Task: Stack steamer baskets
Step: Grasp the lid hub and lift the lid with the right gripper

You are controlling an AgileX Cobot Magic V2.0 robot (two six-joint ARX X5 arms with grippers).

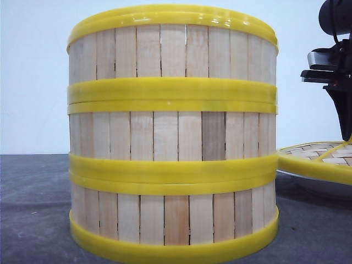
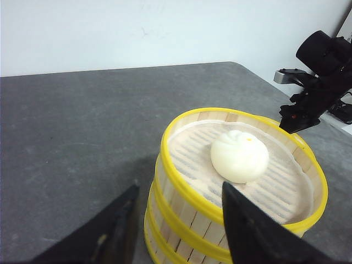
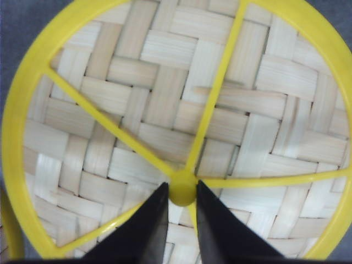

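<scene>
- The three round steamer baskets [image 1: 172, 135] of light wooden slats with thick yellow rims stand one on top of another in a straight column on the dark grey counter [image 1: 33, 209], so the stacking itself looks finished.
- The top basket holds a white steamed bun [image 2: 240, 156] on a pale liner, and it is not covered.
- The left end effector [image 2: 179, 223] is held back from the stack with its fingers wide apart, holding nothing.
- The flat woven-bamboo lid with yellow rim [image 3: 176, 121] lies on a white plate [image 1: 313, 184], just beside the stack, on its right.
- The right end effector [image 3: 181, 195] has its fingers close around the small yellow knob [image 3: 182, 188] at the lid's centre; whether they already squeeze it, I cannot tell.
- I judge that only the covering with the lid may remain.
</scene>
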